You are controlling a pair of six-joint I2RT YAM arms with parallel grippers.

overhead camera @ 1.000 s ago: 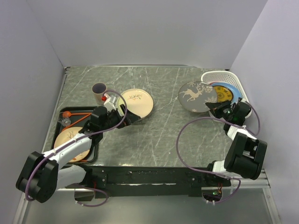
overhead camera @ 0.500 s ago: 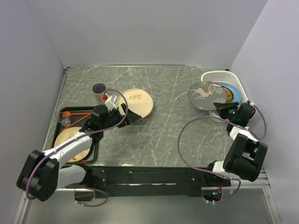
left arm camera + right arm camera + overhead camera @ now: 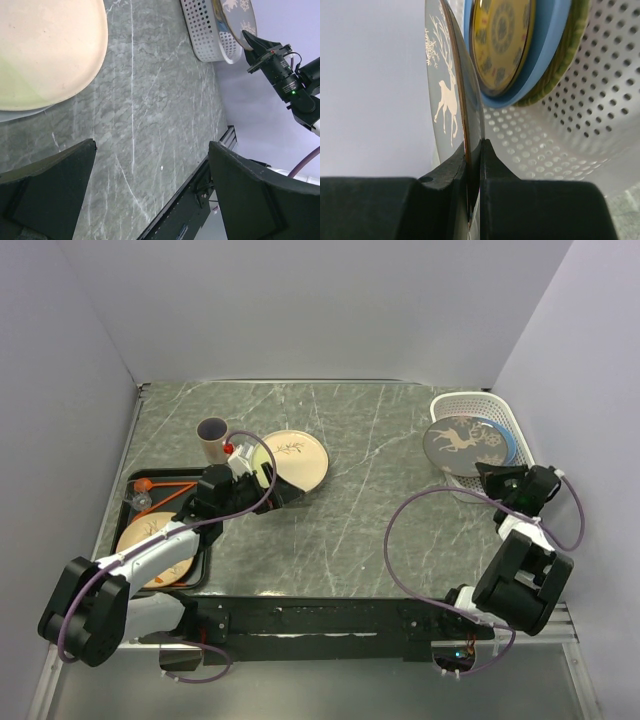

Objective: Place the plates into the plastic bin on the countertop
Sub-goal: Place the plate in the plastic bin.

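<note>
Over the far-right bin [image 3: 466, 398], the right claw [image 3: 474, 146] pinches the deer plate [image 3: 465, 444]. Only its wrist view shows the green plate [image 3: 571, 52]. Near the bench's left, the left claw [image 3: 152, 192] is spread wide.

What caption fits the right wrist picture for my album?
Right tool pinches the deer plate over the white bin holding a yellow plate, a blue plate and a green plate.

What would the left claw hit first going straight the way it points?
Probably bare countertop: the open left claw frames stone, with the beige plate off to one side. Depth is unclear, so it could clip the plate's rim.
</note>
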